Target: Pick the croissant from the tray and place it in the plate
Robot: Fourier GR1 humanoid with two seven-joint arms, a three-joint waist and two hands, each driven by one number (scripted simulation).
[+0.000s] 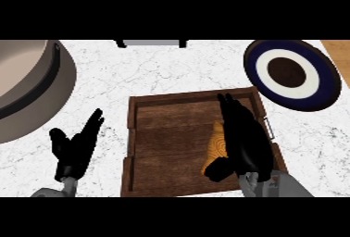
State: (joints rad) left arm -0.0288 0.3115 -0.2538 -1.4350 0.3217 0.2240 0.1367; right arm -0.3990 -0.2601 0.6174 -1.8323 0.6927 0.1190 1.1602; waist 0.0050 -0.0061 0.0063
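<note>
Croissant (pixel 215 146) is golden-orange w/ faint curved ridges on its surface, elongated, lying lengthwise in the right half of the dark wooden tray (pixel 164 139); only its left side shows, the rest hidden under the right hand (pixel 240 139); right hand lies over it w/ fingers stretched straight toward the tray's far edge and thumb (pixel 219 167) bent in against the croissant's near end; whether the croissant is actually gripped or lifted off the tray floor, can't tell. Tray is rectangular w/ raised rim and a small metal handle (pixel 270 129) on its right side, sitting on the white marbled desk (pixel 178 65). Plate (pixel 292 74) is round, dark blue rim, white ring, dark brown centre, at the far right of the desk, right up against the tray's far-right corner. Left hand (pixel 74 148) rests open left of the tray, fingers straight, holding nothing. Large grey-beige bowl (pixel 27 83) at the far left; wood-coloured patch (pixel 338 55) at the right edge.
</note>
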